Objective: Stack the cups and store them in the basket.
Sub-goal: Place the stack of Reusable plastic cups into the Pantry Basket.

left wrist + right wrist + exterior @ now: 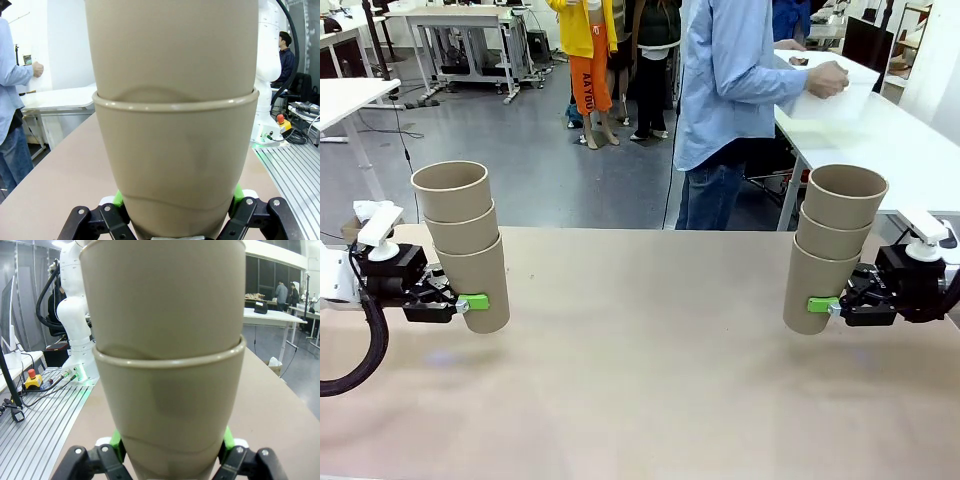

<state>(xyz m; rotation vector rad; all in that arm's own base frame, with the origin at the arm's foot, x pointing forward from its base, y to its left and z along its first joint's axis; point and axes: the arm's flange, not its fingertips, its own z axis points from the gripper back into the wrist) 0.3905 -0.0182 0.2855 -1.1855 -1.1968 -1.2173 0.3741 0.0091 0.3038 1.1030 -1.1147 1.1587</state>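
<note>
Two stacks are up, folks! The left tool [472, 302] is clamped on the bottom cup of the left stack [465, 235], three cups nested, hanging over the left part of the worktop [640, 400]. Across the way the right tool [823, 305] is squeezed onto the lowest cup of the right stack [832, 245], which is three nested again. Both stacks fan outward a touch at the top. Their bottoms look lifted clear of the surface, though I can't swear to it from the front.

So where are we? All six cups are gathered into two threes, which I'd call the first part done. What's left, by my reading, is to slide one stack into the other and then carry the lot to the basket.

Now the angles. The front view gives the count and the wide gap between the stacks. It also shows a person [735, 90] in a light blue shirt at the far side, turned to another table. The left wrist view goes in tight, with a green pad [118, 199] on each flank of the held cup. There's a faint crease across its wall just above the grip, and the second cup sits snug inside its rolled rim. The right wrist view tells the same story for its own stack, pads [116, 444] pressing both sides.
</note>
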